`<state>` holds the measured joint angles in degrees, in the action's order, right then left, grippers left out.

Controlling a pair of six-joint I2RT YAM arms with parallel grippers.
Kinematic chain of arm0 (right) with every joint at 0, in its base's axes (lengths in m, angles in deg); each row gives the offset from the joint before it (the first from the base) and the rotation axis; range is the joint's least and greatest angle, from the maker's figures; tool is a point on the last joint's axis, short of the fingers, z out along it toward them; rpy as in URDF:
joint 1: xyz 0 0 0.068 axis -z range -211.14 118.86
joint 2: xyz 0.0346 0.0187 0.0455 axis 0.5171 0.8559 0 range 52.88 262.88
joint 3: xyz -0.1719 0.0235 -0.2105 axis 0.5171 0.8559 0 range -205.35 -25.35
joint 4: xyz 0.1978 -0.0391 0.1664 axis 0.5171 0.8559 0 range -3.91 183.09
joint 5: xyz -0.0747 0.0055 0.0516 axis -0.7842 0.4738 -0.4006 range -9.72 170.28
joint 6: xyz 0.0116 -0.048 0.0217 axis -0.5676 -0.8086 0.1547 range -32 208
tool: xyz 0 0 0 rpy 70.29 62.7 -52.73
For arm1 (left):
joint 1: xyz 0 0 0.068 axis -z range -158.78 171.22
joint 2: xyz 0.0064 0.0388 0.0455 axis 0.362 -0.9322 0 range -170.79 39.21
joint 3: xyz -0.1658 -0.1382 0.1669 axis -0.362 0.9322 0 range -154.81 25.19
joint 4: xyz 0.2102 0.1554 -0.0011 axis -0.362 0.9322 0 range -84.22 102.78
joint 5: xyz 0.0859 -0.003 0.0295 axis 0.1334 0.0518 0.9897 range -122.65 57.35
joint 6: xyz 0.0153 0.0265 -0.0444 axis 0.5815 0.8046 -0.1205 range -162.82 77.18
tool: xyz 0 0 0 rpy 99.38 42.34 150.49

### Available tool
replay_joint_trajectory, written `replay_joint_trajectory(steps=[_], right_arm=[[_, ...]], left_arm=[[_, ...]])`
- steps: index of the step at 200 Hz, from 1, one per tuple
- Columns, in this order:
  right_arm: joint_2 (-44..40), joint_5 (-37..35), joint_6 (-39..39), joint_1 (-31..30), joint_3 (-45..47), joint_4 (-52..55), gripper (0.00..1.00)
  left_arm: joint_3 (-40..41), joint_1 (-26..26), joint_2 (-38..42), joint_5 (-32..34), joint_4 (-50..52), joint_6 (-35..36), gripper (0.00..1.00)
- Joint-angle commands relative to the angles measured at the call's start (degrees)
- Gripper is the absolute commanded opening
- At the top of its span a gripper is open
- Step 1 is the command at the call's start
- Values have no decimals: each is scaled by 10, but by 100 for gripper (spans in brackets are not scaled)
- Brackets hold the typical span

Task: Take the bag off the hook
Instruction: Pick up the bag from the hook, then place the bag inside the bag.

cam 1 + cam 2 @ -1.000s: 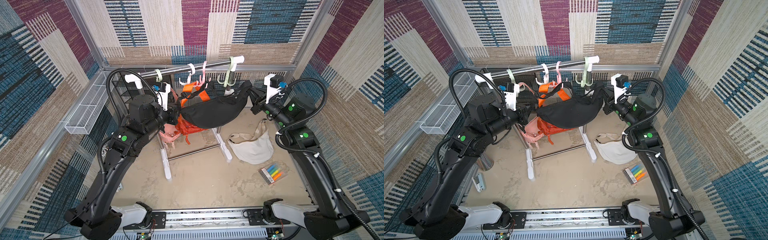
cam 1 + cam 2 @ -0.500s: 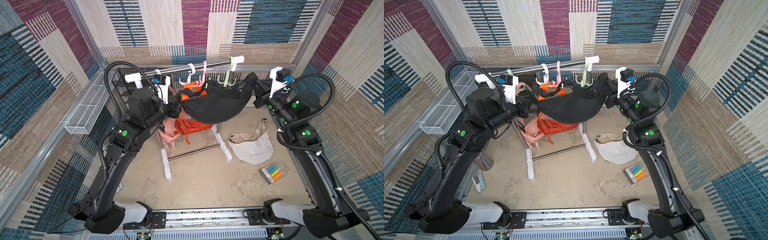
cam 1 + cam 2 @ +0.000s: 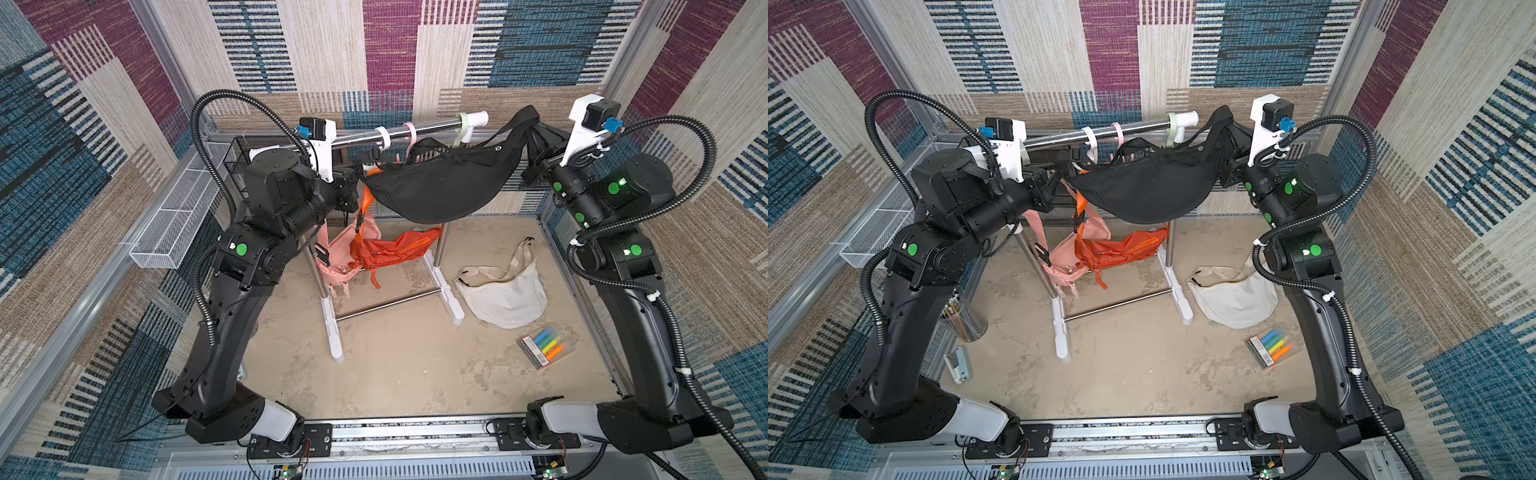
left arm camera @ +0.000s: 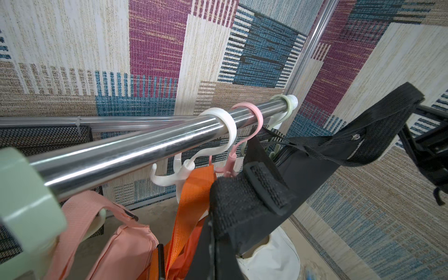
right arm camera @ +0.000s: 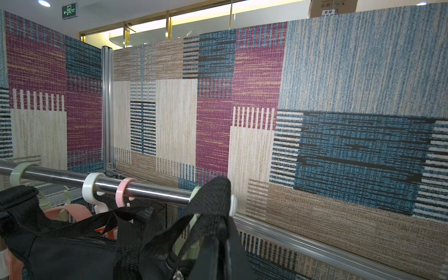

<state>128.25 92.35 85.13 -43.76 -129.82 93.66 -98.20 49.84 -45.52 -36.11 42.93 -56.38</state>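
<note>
Webbing and black fabric fill the middle of the scene. The black bag [image 3: 440, 191] is slung in a crescent between the two arms, up at 12 o'clock over the table [image 3: 395, 374]. It sits about level with the chrome rail [image 3: 361, 139] and just in front of it.

The left gripper [image 3: 358, 179] is at the bag's 9 o'clock tip, its jaws pinched tight on the webbing. The left wrist view shows that thick end and its buckle [image 4: 264, 186] close to the camera. The right gripper [image 3: 535, 163] is at the bag's 3 o'clock tip, likewise clamped narrow on the strap [image 3: 521, 122], which humps up above the rail's end cap.

Three plastic hooks ride the rail near the bag: a white hook [image 3: 384, 139], a pink hook [image 3: 410, 132] and a pale green hook [image 3: 463, 124]. In the left wrist view a thin run of the strap passes close by the pink hook. Whether it is caught on a hook or free cannot be told.

At 6 o'clock beneath the black bag, an orange bag [image 3: 395, 249] and a pink bag [image 3: 338, 259] hang lower on the rack. A cream bag [image 3: 503, 291] lies flat on the table at 3 o'clock, just beside the rack's foot, with a pack of highlighters [image 3: 546, 347] at 4 o'clock. A white wire basket [image 3: 174, 220] is fixed along the wall at 9 o'clock.
</note>
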Motion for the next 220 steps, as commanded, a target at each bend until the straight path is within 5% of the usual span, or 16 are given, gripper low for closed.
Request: replay_joint_trajectory(steps=[1, 82, 140, 220], right_arm=[[-20, -9, 12, 0, 17, -7, 0], [-125, -13, 22, 0, 102, 89, 0], [-243, -42, 59, 0, 255, 142, 0], [-346, -165, 107, 0, 395, 211, 0]], left_arm=[[8, 0, 8, -17, 7, -1, 0], [157, 0, 116, -93, -27, -15, 0], [270, 1, 168, -183, -43, -50, 0], [396, 37, 155, -219, -91, -111, 0]])
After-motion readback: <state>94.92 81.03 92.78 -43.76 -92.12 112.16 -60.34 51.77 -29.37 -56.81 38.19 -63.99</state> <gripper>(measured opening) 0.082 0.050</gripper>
